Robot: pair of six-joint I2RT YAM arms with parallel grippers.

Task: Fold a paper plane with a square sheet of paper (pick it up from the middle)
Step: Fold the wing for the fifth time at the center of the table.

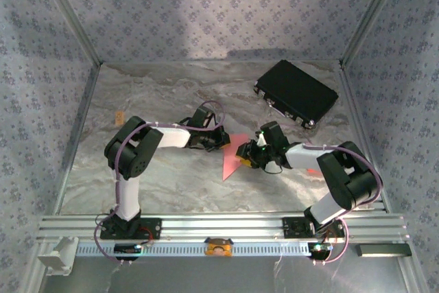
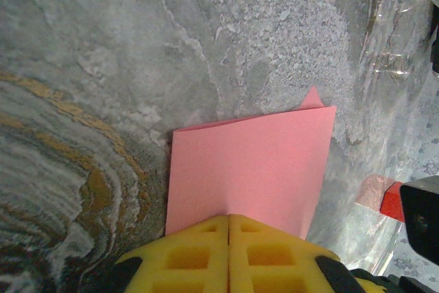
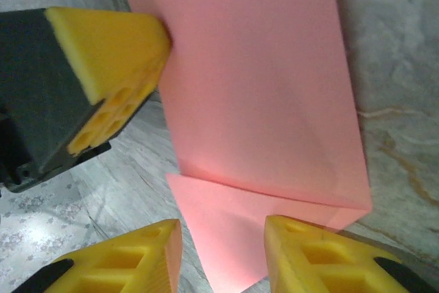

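The square sheet of paper (image 1: 233, 154) is salmon pink and lies folded over on the marble table between both arms. In the left wrist view the paper (image 2: 250, 166) runs out from my left gripper (image 2: 228, 219), whose yellow fingers are pressed together on its near edge. That left gripper (image 1: 221, 139) sits at the sheet's upper left. My right gripper (image 3: 221, 241) stands open just above a triangular flap of the paper (image 3: 260, 94), one finger on each side. The right gripper (image 1: 252, 158) is at the sheet's right edge. A left finger (image 3: 110, 46) touches the paper's far side.
A black rectangular case (image 1: 296, 92) lies at the back right. A tiny orange tag (image 1: 119, 115) sits at the far left. A small red piece under clear tape (image 2: 389, 202) lies on the table near the right arm. Metal frame posts and patterned walls enclose the table.
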